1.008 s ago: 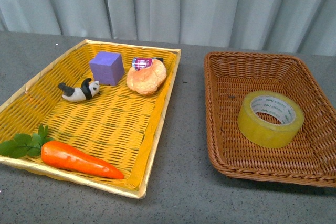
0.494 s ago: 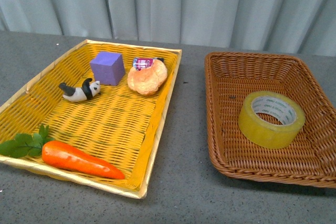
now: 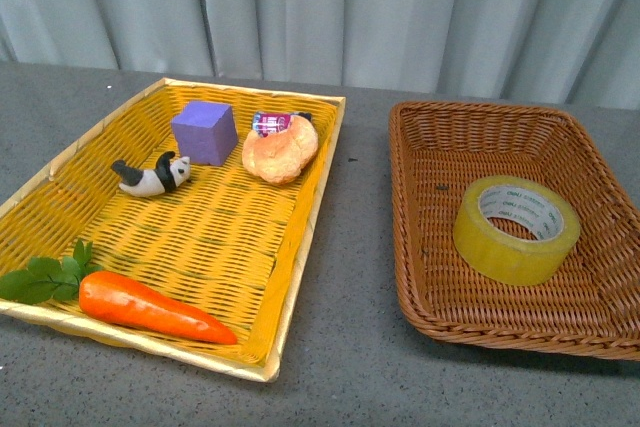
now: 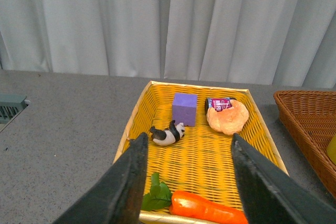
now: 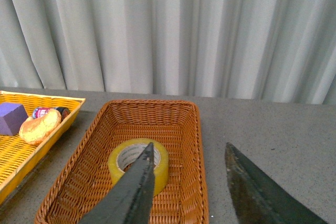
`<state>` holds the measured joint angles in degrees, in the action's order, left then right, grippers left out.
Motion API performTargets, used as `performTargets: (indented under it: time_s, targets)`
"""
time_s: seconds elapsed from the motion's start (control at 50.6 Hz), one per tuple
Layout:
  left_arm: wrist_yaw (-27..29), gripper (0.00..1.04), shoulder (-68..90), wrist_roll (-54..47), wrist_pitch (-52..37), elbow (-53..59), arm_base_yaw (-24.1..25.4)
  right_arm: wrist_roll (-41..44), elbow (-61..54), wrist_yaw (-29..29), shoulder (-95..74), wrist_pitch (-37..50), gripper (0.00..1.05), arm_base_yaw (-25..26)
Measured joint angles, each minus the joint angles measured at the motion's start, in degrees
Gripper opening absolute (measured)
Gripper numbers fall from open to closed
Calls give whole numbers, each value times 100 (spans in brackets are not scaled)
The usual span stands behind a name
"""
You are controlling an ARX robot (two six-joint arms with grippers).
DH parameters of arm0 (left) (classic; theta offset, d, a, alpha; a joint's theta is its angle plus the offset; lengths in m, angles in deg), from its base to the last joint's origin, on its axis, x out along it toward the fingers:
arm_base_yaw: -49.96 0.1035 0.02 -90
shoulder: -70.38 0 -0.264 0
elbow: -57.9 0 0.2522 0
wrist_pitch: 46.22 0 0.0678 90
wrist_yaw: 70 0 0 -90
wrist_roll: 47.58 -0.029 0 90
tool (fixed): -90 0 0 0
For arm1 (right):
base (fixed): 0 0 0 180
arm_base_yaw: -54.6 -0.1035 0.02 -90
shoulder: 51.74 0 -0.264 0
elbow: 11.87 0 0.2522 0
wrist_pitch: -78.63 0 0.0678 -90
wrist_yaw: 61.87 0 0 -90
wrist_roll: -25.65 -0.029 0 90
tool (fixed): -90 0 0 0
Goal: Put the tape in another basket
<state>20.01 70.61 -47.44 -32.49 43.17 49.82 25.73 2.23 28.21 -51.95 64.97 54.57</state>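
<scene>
The front view shows no arm at all: only the grey worktop (image 3: 350,347), the yellow tray (image 3: 300,237) and the brown basket (image 3: 420,277) just beside it. Each wrist view adds its own pincer. The left pincer (image 4: 186,153) hangs above the tray's near end with its jaws apart and nothing between them. The right pincer (image 5: 190,158) hangs over the basket, jaws also wide and empty.

The tape (image 3: 516,227) lies flat on the basket floor, hole up, toward the right side (its printed white core shows in the front view). In the tray lie a carrot (image 3: 150,309) at the near edge, a panda (image 3: 152,174), a purple cube (image 3: 204,131) and a bun (image 3: 279,147).

A small can (image 3: 268,123) is half hidden behind the bun; its label is too small to read. The basket's right corner is cut off in front.

Against the earlier frames nothing on the worktop has moved, but both pincers have opened and shifted slightly.
</scene>
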Motion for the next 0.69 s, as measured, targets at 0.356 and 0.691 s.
performTargets:
  time_s: [0.356, 0.691]
  targets:
    - [0, 98, 0, -2, 0, 0, 0, -7, 0, 0, 0, 0, 98, 0]
    - [-2, 98, 0, -2, 0, 0, 0, -4, 0, 0, 0, 0, 96, 0]
